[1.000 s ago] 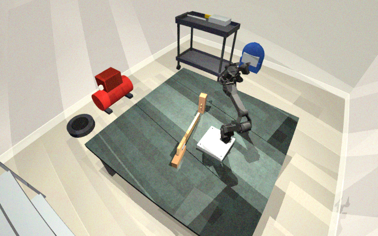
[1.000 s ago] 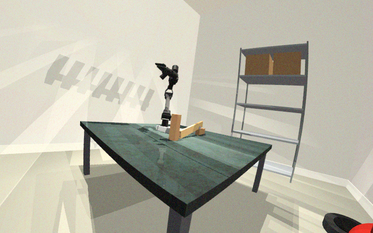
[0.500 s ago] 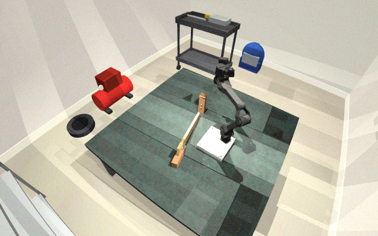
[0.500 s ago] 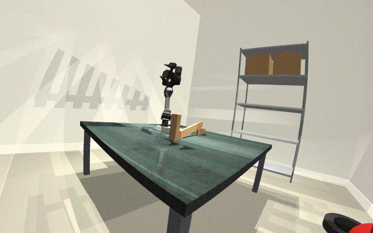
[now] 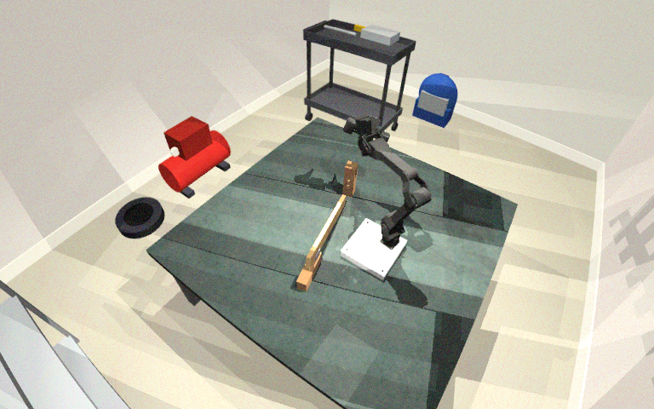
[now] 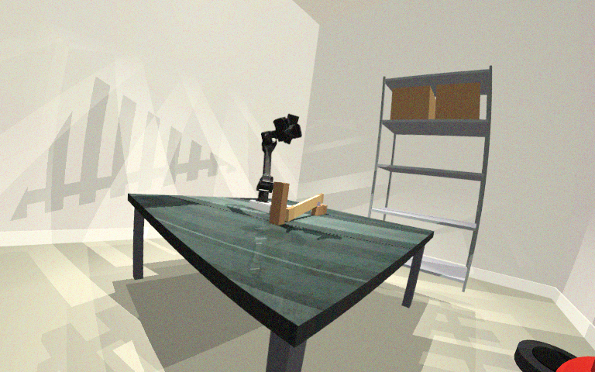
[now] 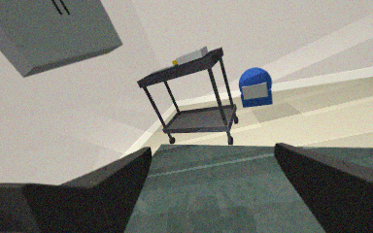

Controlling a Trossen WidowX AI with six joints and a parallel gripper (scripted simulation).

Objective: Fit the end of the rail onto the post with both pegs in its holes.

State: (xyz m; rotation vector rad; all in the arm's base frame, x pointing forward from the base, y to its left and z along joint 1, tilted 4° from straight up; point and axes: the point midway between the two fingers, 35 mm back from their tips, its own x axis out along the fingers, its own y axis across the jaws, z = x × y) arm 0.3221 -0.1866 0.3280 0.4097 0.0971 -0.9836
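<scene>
The light wooden rail (image 5: pixel 329 220) (image 6: pixel 303 208) slopes down from the bracket on the low footboard block (image 5: pixel 304 279) (image 6: pixel 321 211) to the table, its low end just in front of the post's foot. The short wooden post (image 5: pixel 351 176) (image 6: pixel 279 203) stands upright. Small pegs show on its rail-facing side in the top view, above the rail's low end; the rail's holes are too small to make out. My gripper (image 5: pixel 357 123) (image 6: pixel 296 126) (image 7: pixel 211 150) is open and empty, high above the table and the post, well clear of the rail. No rail or post shows in the wrist view.
The arm's white base plate (image 5: pixel 366 256) sits beside the rail on the dark green table (image 5: pixel 231 227) (image 6: pixel 298 280) (image 7: pixel 214 194). A black cart (image 5: pixel 354 103) (image 7: pixel 199 120) and a blue object (image 5: pixel 439 86) (image 7: pixel 255 78) stand beyond the table. A red compressor (image 5: pixel 192 161) stands on the floor.
</scene>
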